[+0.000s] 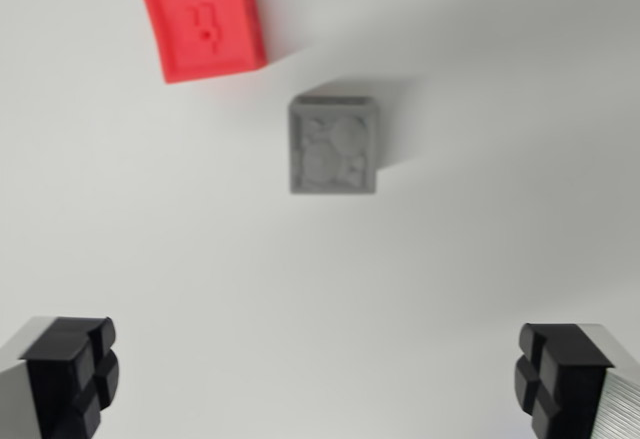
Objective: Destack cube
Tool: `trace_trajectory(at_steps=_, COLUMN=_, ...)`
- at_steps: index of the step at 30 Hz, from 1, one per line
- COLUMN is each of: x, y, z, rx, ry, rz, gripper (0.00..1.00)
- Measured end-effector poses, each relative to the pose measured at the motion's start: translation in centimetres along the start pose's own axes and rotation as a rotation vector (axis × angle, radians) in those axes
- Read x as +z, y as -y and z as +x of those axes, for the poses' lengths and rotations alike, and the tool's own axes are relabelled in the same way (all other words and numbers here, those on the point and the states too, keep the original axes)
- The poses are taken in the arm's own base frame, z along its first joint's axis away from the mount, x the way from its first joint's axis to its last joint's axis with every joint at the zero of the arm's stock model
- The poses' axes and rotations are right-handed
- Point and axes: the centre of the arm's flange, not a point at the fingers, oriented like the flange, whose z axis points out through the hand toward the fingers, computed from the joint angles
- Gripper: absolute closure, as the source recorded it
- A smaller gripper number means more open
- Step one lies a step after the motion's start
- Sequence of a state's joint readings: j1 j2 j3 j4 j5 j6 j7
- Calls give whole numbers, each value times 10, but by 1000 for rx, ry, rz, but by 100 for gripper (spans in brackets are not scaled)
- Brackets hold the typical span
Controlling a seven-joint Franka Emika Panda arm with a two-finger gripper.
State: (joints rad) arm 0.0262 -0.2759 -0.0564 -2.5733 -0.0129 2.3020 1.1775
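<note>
As you look down through the wrist view, you have the following before you: one red cube (204, 25), lying on the white desk (320, 279) toward the upper left of the wrist view, its top face marked with a small raised or recessed figure, slightly blurred. One grey cube (335, 145), lower and to the right of the red one, near it but apart, its top face showing round studs; it also rests directly on the desk, each block casting a soft shadow to its upper right. Two black fingers (71, 374), one at each bottom corner of the wrist view, spread wide and released, grasping nothing; the gripper (320, 379) hangs above bare desk, well clear of both cubes. You see neither cube stacked on the other
</note>
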Motion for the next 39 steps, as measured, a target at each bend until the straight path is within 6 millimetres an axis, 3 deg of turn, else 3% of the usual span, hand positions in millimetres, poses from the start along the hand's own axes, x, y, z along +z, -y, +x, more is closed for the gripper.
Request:
trace_trajectory(at_steps=18, x=-47, y=0, z=0, rx=0, ry=1, rz=-1, gripper=0)
trace_trajectory(at_steps=39, x=-53, y=1, z=0, rx=0, ry=2, rz=-3, gripper=0)
